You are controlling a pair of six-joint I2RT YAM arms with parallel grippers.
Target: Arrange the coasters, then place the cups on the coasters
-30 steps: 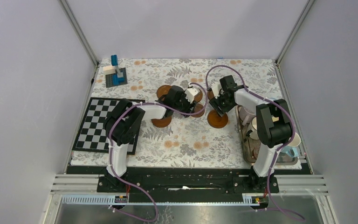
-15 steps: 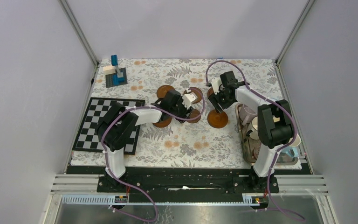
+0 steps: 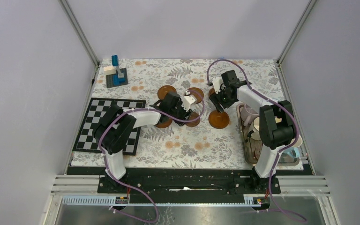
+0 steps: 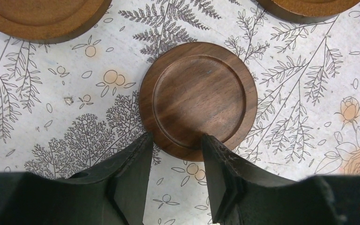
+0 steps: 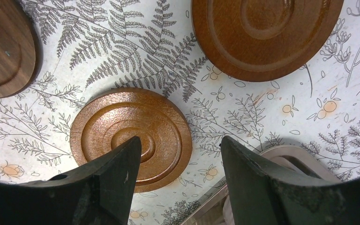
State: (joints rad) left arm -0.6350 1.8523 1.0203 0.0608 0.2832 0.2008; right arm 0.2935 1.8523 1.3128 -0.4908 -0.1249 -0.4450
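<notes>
A dark brown coaster (image 4: 198, 98) lies flat on the floral cloth. My left gripper (image 4: 177, 137) presses on its near edge, sliding it, one fingertip beside the rim and the other over it, gripping nothing. My right gripper (image 5: 180, 140) is open above an orange coaster (image 5: 131, 136), with a larger-looking orange coaster (image 5: 267, 33) beyond it. In the top view several coasters (image 3: 167, 91) lie mid-table around both grippers. The cups (image 3: 296, 140) stand in the grey tray (image 3: 251, 152) at the right, partly hidden by the right arm. A lilac-grey cup's rim (image 5: 300, 157) shows beside my right finger.
A black-and-white chequered board (image 3: 93, 126) lies at the left. A blue-handled brush and dustpan lie at the back left. Enclosure walls ring the cloth. The tray's edge (image 5: 225, 197) lies just to the right of my right gripper.
The left arm's elbow swung left and its jaws narrowed slightly. The right gripper shifted a little toward the back. The dark brown coaster slid toward the front with the left gripper.
</notes>
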